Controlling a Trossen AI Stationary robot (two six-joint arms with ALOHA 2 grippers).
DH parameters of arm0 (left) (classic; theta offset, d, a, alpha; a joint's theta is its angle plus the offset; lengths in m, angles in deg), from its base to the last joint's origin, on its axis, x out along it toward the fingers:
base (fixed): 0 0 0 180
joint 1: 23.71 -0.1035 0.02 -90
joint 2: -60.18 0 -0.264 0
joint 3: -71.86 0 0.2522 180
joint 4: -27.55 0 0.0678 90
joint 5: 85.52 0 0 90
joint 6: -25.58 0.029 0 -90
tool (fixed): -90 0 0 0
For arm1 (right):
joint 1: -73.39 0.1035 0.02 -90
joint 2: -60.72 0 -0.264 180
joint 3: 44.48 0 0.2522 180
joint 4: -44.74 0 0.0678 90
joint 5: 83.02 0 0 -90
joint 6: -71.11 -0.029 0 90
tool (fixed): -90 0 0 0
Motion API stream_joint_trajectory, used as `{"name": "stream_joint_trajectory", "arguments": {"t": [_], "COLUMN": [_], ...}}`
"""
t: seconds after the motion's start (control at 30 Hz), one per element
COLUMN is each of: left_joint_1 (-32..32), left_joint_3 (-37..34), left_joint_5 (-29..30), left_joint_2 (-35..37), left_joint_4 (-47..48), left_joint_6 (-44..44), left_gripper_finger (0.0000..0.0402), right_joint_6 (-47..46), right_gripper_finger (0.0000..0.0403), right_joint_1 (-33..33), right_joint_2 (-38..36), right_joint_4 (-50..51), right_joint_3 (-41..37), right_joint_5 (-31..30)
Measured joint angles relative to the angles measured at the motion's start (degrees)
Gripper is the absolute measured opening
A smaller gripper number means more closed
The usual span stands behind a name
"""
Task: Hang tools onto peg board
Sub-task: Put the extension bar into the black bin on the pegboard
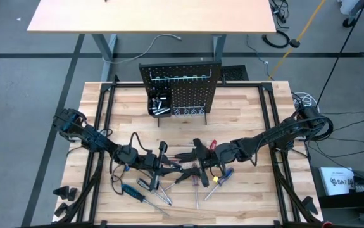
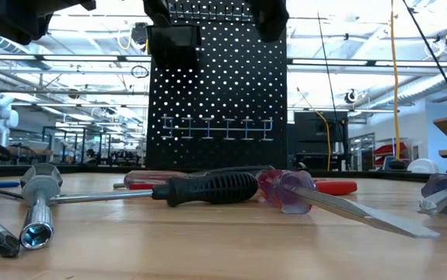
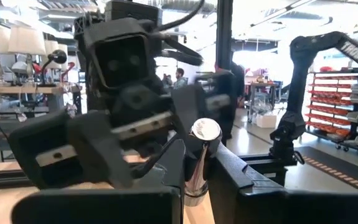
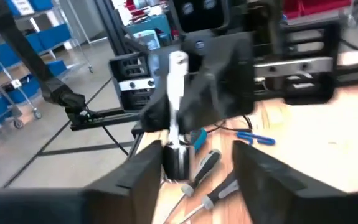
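The peg board (image 1: 180, 88) (image 2: 217, 93) stands upright at the table's far middle, with a row of hooks and a small black bin (image 1: 159, 104). Several screwdrivers and other tools (image 1: 169, 180) (image 2: 207, 187) lie flat near the table's middle. My left gripper (image 1: 161, 161) (image 3: 194, 180) is above them, shut on a tool with a silvery shaft. My right gripper (image 1: 192, 155) (image 4: 197, 171) faces it closely from the right, open. In the right wrist view its fingers stand on either side of the tool's silvery lower part; I see no touch. My left gripper pinches the tool's silvery shaft (image 3: 196, 171) between its two fingers. The shaft's rounded end (image 3: 205, 129) sticks out beyond the fingertips. In the right wrist view the tool stands about upright.
Loose tools lie right under and around both grippers. The table's black frame rails (image 1: 99, 126) run along its left and right sides. Bare wood (image 1: 131, 117) lies between the tool pile and the peg board. A second tan table (image 1: 150, 16) stands beyond the far edge.
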Motion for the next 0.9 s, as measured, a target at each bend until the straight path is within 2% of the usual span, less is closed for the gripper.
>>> {"name": "stream_joint_trajectory", "arguments": {"t": [0.07, 0.2, 0.3, 0.4, 0.53, 0.7, 0.9], "left_joint_1": [0.5, 1.2, 1.7, 1.7, 1.4, -0.9, -7.7], "left_joint_3": [0.0, -0.3, -0.3, -0.2, 2.7, 11.8, 22.8], "left_joint_5": [0.2, 2.5, 9.2, 17.2, 28.2, 36.6, 39.0], "left_joint_2": [0.8, 4.6, 9.2, 14.8, 21.4, 26.3, 27.4], "left_joint_4": [0.1, 5.2, 12.5, 19.0, 29.3, 48.9, 75.2], "left_joint_6": [0.1, 1.6, 2.0, 2.1, 6.7, 10.1, 5.1], "left_gripper_finger": [0.0038, 0.0038, 0.0038, 0.0038, 0.0038, 0.0038, 0.0038], "right_joint_6": [-0.9, -2.3, -3.4, -4.0, -5.9, -9.2, -12.4], "right_gripper_finger": [0.0219, 0.0246, 0.0253, 0.0253, 0.0249, 0.0248, 0.0247], "right_joint_1": [0.3, 3.3, 6.2, 8.5, 9.9, 10.6, 10.7], "right_joint_2": [-2.6, -6.7, -8.3, -8.1, -7.1, -5.3, -3.4], "right_joint_4": [4.6, 15.2, 19.5, 21.6, 23.8, 27.8, 31.1], "right_joint_3": [0.0, 0.0, 0.0, 0.0, 0.0, 0.0, 0.0], "right_joint_5": [-1.9, -10.7, -16.9, -20.5, -20.8, -20.8, -20.6]}}
